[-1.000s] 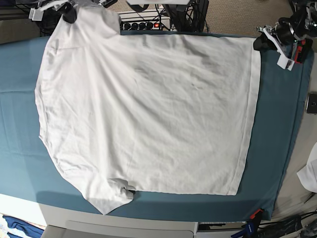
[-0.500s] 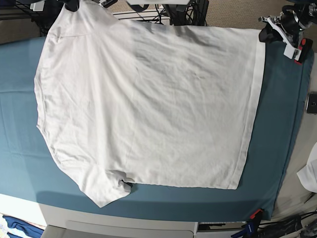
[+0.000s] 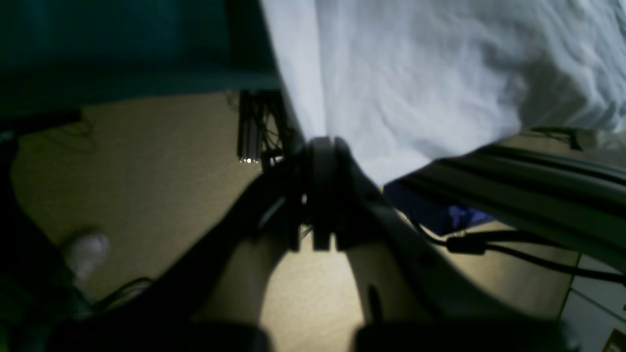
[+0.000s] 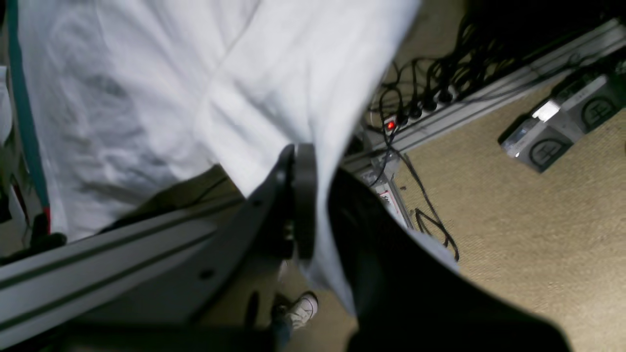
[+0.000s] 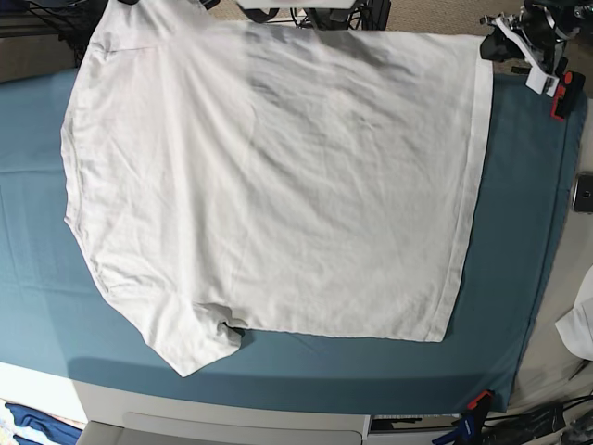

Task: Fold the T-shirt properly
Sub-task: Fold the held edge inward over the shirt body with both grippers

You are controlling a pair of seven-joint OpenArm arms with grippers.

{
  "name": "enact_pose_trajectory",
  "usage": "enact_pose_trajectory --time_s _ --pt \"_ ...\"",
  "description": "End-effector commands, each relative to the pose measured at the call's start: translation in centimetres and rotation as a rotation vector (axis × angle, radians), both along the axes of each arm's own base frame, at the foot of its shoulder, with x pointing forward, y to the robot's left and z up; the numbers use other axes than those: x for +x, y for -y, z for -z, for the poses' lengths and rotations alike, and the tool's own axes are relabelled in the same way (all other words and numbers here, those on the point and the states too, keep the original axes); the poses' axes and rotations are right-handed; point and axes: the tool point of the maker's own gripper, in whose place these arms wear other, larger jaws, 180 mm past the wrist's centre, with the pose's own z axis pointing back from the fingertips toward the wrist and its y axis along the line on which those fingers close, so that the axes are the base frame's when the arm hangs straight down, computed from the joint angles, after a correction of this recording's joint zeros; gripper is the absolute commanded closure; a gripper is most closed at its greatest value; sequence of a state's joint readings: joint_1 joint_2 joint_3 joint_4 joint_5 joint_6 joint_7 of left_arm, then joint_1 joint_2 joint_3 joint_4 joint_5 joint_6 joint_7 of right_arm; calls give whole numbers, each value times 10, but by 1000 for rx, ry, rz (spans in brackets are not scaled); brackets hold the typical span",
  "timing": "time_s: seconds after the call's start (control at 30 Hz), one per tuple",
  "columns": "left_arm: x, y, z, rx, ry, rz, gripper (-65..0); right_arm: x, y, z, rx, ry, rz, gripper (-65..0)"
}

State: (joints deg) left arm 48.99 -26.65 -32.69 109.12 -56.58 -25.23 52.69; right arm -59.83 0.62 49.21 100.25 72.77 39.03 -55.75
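Observation:
The white T-shirt (image 5: 278, 185) lies spread over the teal tablecloth (image 5: 519, 232), hem to the right and sleeves to the left. Its far edge hangs past the table's back edge. My left gripper (image 5: 493, 44) is at the far right, shut on the far hem corner. The left wrist view shows it (image 3: 320, 146) pinching that corner of the shirt (image 3: 415, 73). My right gripper (image 4: 298, 161) is shut on the far sleeve edge of the shirt (image 4: 146, 98). In the base view it is almost out of frame at the top left.
A power strip with a red light (image 4: 391, 124) and cables lie on the floor behind the table. A metal frame rail (image 4: 98, 274) runs along the back. A dark device (image 5: 584, 193) and a small white cloth (image 5: 579, 324) sit at the right edge.
Both grippers have moved toward the far edge, pulling the shirt with them. The near sleeve and near edge slid farther from the table's front.

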Motion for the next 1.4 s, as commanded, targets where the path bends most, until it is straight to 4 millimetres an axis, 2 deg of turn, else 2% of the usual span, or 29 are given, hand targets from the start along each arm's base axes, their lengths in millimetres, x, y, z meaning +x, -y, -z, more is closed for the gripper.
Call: enact_pose_trajectory --time_s 0.0,0.27,0.43,0.57,0.83,0.97,1.17,1.37 --pt "-2 -1 -4 3 -1 15 0 -4 7 -8 -21 0 -1 0" --pt "9 6 -14 -10 50 27 0 4 8 -15 2 48 20 0" --pt "26 22 -36 -15 150 102 0 22 4 -22 40 127 27 0" --pt "39 25 -45 2 200 122 0 40 1 -27 66 193 29 0" --pt "59 20 -50 33 260 104 0 105 -9 -54 -19 373 -73 0" --pt "74 15 -54 62 304 86 0 139 -4 -64 -121 450 -100 0" --pt "95 12 -57 72 354 74 0 182 -6 -64 -213 514 -133 0" --pt "111 31 -39 75 350 113 0 224 -36 -53 -290 526 -286 0"
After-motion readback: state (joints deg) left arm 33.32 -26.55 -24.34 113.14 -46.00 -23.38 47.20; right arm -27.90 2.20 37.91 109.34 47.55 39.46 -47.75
